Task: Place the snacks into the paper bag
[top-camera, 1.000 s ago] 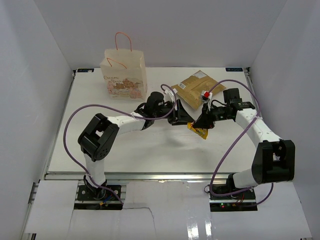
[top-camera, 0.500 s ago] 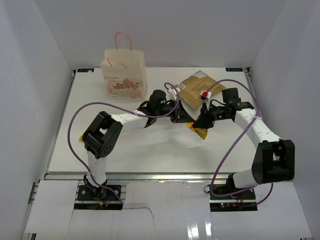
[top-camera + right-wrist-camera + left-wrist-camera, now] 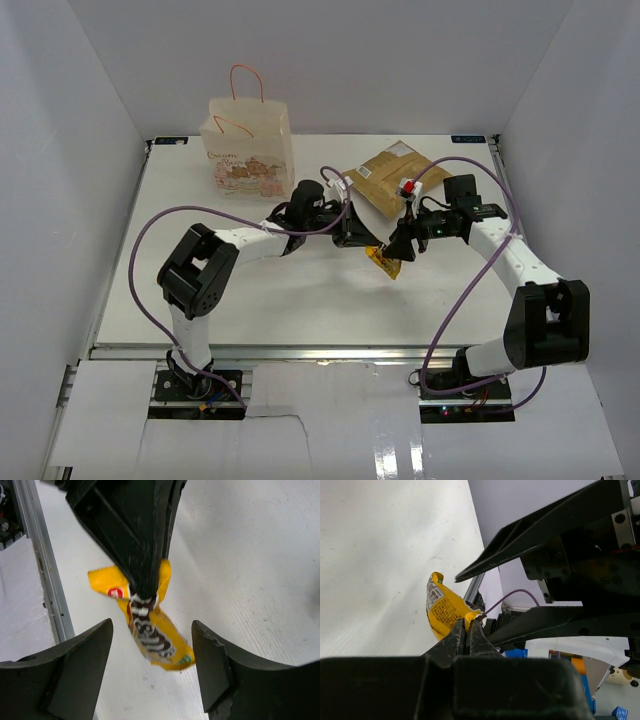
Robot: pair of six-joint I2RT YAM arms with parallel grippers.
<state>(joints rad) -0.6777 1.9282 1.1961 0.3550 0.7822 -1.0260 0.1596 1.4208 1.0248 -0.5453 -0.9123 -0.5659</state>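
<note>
The arm bases sit at the near edge of the desk [image 3: 250, 290]. Both arms reach inward and meet near the middle of the desk.

Left pincer [image 3: 468, 623]: narrow. In the left wrist view its two fingertips are pressed together on the crimped top edge of the yellow packet [image 3: 442, 611]. The packet hangs from this edge with its printed back panel facing that camera. The right wrist view shows the same grip from the other side. The two dark fingers come in from the top of the frame and pinch the packet at its upper seam. The brown lettering runs down the front of the packet. The lower end of the packet does not touch the desk.

Right pincer [image 3: 396, 245]: wide. Its two fingers stand well apart on either side of the yellow packet and touch neither the packet nor the left pincer. In the overhead view the two pincers face each other, tip to tip, with the packet between and slightly nearer than both.

Beyond the right pincer, a tan pouch [image 3: 392, 175] lies flat on the desk, right of centre.

At the far left of the desk, the paper bag [image 3: 248, 150] stands upright with its orange cord handles raised. Its printed front faces the arms. The bag is well apart from both pincers and from the yellow packet.
</note>
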